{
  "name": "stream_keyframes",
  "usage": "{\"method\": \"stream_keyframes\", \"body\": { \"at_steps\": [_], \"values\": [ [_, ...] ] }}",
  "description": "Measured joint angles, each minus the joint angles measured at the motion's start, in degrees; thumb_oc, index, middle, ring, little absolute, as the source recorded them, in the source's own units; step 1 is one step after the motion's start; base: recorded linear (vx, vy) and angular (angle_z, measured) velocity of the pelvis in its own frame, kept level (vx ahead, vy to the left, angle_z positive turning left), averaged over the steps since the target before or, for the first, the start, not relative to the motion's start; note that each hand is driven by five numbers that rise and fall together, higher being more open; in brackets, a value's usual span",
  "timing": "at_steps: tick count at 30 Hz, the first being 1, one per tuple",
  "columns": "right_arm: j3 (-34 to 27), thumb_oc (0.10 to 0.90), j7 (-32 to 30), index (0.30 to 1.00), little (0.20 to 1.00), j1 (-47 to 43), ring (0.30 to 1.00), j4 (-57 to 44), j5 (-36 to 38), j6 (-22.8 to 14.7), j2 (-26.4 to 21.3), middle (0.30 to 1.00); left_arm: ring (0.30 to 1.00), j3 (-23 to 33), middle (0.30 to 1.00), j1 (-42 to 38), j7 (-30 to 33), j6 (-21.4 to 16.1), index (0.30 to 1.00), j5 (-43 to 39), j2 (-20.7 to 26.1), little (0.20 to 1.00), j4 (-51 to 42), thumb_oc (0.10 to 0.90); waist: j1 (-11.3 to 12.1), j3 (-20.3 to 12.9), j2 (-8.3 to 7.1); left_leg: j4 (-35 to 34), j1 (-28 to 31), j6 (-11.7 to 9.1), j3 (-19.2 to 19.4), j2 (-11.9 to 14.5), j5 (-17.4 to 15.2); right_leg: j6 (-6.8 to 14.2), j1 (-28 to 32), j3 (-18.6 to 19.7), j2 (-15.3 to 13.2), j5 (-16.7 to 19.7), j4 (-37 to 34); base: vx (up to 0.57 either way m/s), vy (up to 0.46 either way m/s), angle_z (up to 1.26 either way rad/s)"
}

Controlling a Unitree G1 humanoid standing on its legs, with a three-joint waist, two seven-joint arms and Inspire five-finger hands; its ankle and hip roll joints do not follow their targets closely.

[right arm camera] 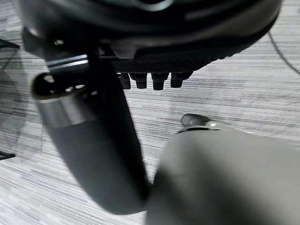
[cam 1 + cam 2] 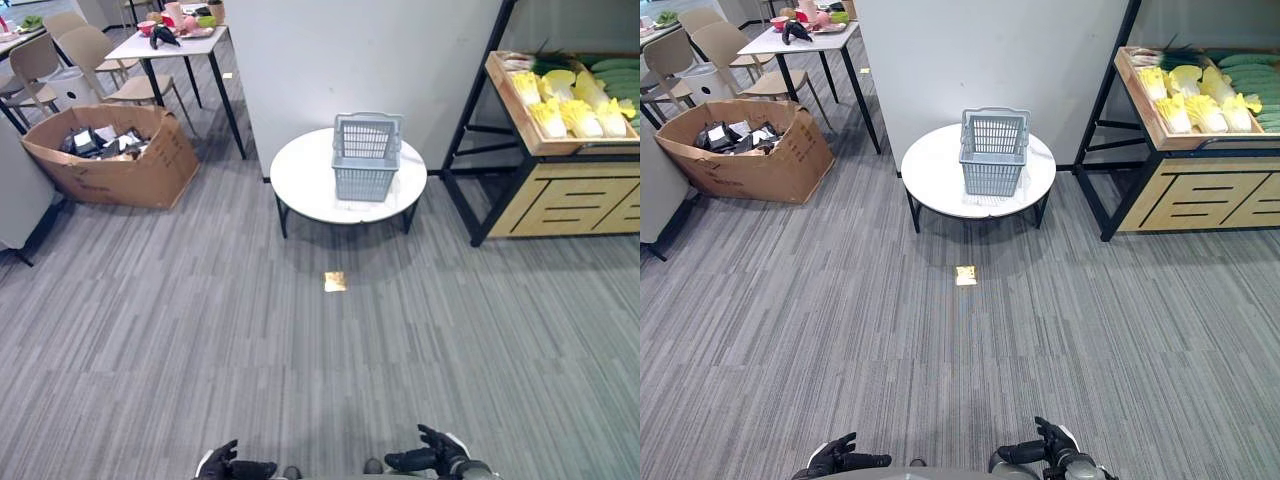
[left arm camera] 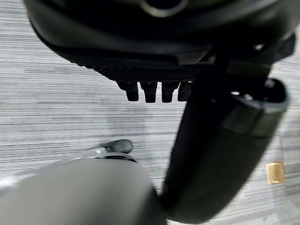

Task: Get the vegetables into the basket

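Note:
A grey plastic basket (image 2: pixel 366 155) stands upright on a round white table (image 2: pixel 300 185) straight ahead, against a white wall. The vegetables lie on a wooden shelf tray (image 2: pixel 520 125) at the far right: pale yellow cabbages (image 2: pixel 565 110) and green cucumbers (image 2: pixel 620 75) behind them. My left hand (image 2: pixel 235 466) and right hand (image 2: pixel 430 460) hang low at the near edge of the eye views, far from the table and the shelf. Both are open and hold nothing; the wrist views show their fingers (image 3: pixel 152 91) (image 1: pixel 150 80) relaxed over grey carpet.
A large cardboard box (image 2: pixel 110 155) of dark items sits on the floor at the left. Behind it stand a white table (image 2: pixel 170 45) with dishes and beige chairs (image 2: pixel 90 50). A small yellow marker (image 2: pixel 335 282) lies on the carpet before the round table.

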Motion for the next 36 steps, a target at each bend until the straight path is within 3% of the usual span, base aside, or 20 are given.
{"method": "stream_keyframes", "body": {
  "at_steps": [16, 36],
  "values": [
    [-0.11, 0.900, 0.18, 1.000, 1.000, -0.44, 1.000, 0.29, 2.13, -0.15, -0.06, 1.000, 1.000, 0.07, 1.000, -0.48, 0.32, -0.47, 1.000, -0.18, 0.37, 1.000, -0.21, 0.900, -0.14, 2.12, -0.73, -1.37, 1.58, -0.08, 0.84, 0.05, 0.05, 0.15, 2.20, 0.72, 0.47, 1.41, -3.45, 0.00, -0.012, -0.02],
    [-0.11, 0.900, -0.66, 1.000, 1.000, -0.42, 1.000, 1.79, 1.94, 0.43, -0.09, 1.000, 1.000, 0.10, 1.000, -0.41, 0.42, 0.17, 1.000, 0.40, 0.70, 1.000, 0.29, 0.900, -0.09, 0.67, -1.58, -2.01, 3.19, -0.11, 1.59, 0.03, 0.07, 0.21, 3.50, 1.48, 0.60, 1.86, -4.23, 0.00, -0.001, -0.02]
  ]
}}
